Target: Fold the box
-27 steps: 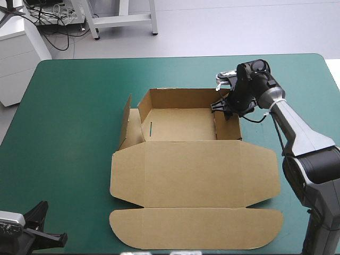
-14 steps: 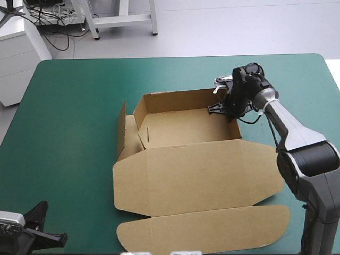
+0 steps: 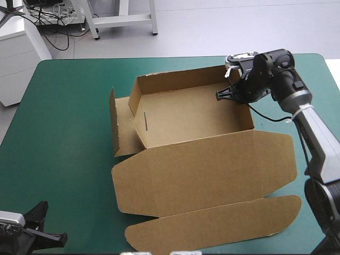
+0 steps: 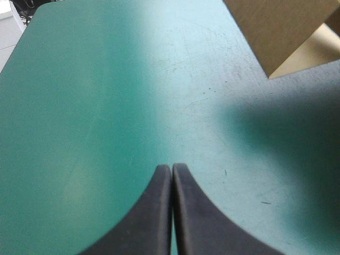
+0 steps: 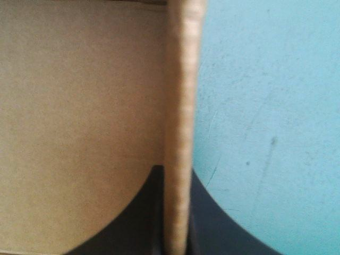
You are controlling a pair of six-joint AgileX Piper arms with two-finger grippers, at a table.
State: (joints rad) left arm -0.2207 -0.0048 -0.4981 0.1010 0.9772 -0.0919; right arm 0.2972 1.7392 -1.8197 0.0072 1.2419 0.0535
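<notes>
The brown box (image 3: 191, 122) is tilted over mid-table as an open tray, its right side lifted. Its far and right walls stand up, its left wall flap (image 3: 113, 127) leans outward, and its lid (image 3: 207, 180) lies flat toward the near edge. My right gripper (image 3: 229, 94) is at the far end of the right wall. In the right wrist view that wall's edge (image 5: 179, 106) runs between the fingers of the right gripper (image 5: 176, 178), which is shut on it. My left gripper (image 3: 50, 239) rests at the near left corner of the table, and in its own view the left gripper (image 4: 171, 169) is shut and holds nothing.
A corner of the box (image 4: 276, 32) shows ahead of the left gripper and to one side, over the bare teal-green cover (image 4: 106, 106). The cover (image 3: 69, 106) is bare left of the box. The lid's rounded tuck flap (image 3: 212, 226) reaches close to the table's near edge.
The right gripper has lifted the right wall up. The whole box has turned with it, its right side rising off the table and its lid skewing.
</notes>
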